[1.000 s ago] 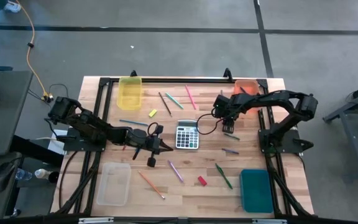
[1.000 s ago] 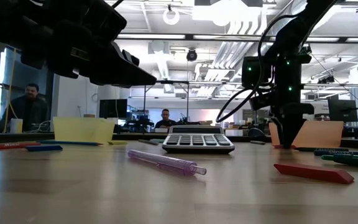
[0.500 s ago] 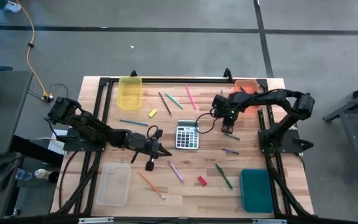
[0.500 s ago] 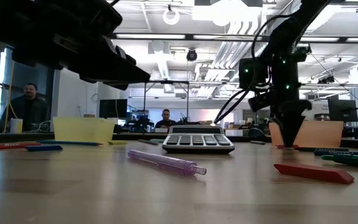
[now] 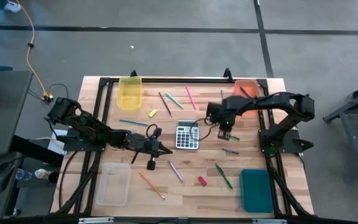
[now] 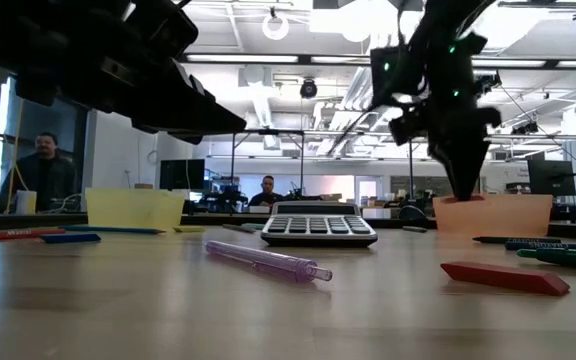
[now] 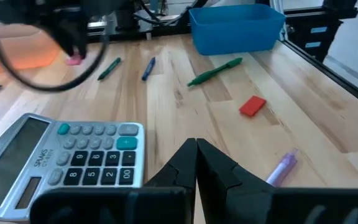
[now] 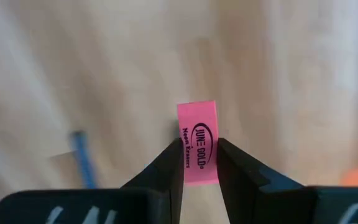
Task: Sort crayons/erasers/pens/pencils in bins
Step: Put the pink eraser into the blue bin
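Note:
My right gripper [image 5: 224, 132] hangs above the table just right of the grey calculator [image 5: 188, 134], shut on a pink eraser [image 8: 197, 134]. In the low view it [image 6: 465, 185] is well clear of the tabletop. My left gripper [image 5: 165, 150] is shut and empty, low over the table at the calculator's left side [image 7: 196, 146]. A red eraser [image 5: 201, 180], a yellow eraser [image 5: 153, 112], a purple pen [image 5: 175, 170], a green pen [image 5: 224, 176] and an orange pencil [image 5: 151, 185] lie flat on the wood. My right gripper pinches the pink eraser between its two fingers [image 8: 166, 168], which sit on its two long sides [image 8: 197, 163] at the end nearer the wrist. The fingers point down from above. The eraser stands on end and sticks out past the fingertips, clear of the table.
The bins stand at the table's corners: yellow [image 5: 130, 92] far left, orange [image 5: 246, 87] far right, clear [image 5: 114, 183] near left, teal [image 5: 256, 190] near right. More pencils [image 5: 190, 97] lie between the far bins. People sit behind the table [image 6: 43, 170].
My right gripper has risen from the tabletop, where its fingertips stood a second ago, and shifted a little toward the calculator; the rise came in the last half second.

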You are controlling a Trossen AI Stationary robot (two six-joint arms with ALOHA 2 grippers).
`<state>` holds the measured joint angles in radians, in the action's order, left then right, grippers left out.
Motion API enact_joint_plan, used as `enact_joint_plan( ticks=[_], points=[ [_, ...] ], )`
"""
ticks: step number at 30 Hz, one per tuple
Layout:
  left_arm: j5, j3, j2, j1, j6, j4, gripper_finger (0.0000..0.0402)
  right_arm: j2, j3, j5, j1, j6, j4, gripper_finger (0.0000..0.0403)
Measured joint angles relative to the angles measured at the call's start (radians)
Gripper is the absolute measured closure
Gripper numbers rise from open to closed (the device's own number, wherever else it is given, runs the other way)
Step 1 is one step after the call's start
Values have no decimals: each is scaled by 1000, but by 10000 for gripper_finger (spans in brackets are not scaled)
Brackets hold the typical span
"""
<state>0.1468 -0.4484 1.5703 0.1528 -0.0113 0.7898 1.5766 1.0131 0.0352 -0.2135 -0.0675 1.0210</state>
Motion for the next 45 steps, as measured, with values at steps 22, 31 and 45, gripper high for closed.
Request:
enact_joint_plan(
  ticks=[22,31,45],
  points=[
    [-1,0,0,0,5,29,401,-356,-111,22,742,-831,-69,330],
    [-2,0,0,0,3,25,401,-353,-111,30,1036,-1252,-69,330],
    [-2,0,0,0,9,23,401,-272,-227,-69,1238,-1395,-171,330]
  ],
)
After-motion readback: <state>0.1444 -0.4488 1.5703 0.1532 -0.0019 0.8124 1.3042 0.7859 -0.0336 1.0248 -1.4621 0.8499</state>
